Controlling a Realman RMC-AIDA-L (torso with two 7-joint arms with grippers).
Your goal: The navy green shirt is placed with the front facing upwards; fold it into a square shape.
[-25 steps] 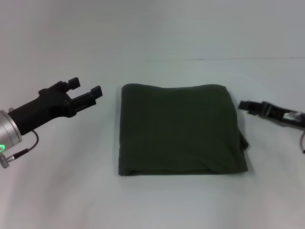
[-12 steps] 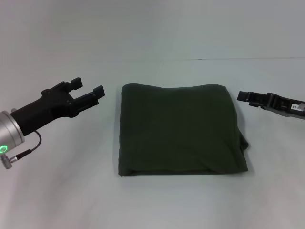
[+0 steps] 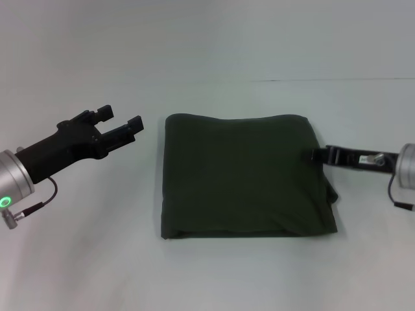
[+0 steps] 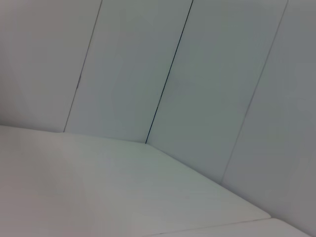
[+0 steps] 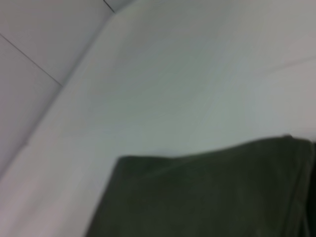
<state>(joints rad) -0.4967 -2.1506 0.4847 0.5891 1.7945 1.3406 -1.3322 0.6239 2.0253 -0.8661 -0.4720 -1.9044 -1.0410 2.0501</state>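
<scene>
The navy green shirt [image 3: 245, 176] lies folded into a rough square at the middle of the white table [image 3: 84, 259], plain green side up. One small fold sticks out at its right edge. My left gripper [image 3: 122, 116] hovers open just left of the shirt's far left corner, holding nothing. From the right, my right gripper [image 3: 318, 154] reaches in with its tip over the shirt's right edge. The right wrist view shows the shirt [image 5: 207, 192] close below it. Only table and wall appear in the left wrist view.
The white table [image 4: 98, 187] meets a panelled wall [image 4: 148, 64] behind the shirt. A thin seam [image 3: 337, 80] crosses the tabletop at the far right.
My right gripper has moved in toward the shirt; its tip now sits over the right edge. The left gripper has shifted only slightly. The shirt has not moved.
</scene>
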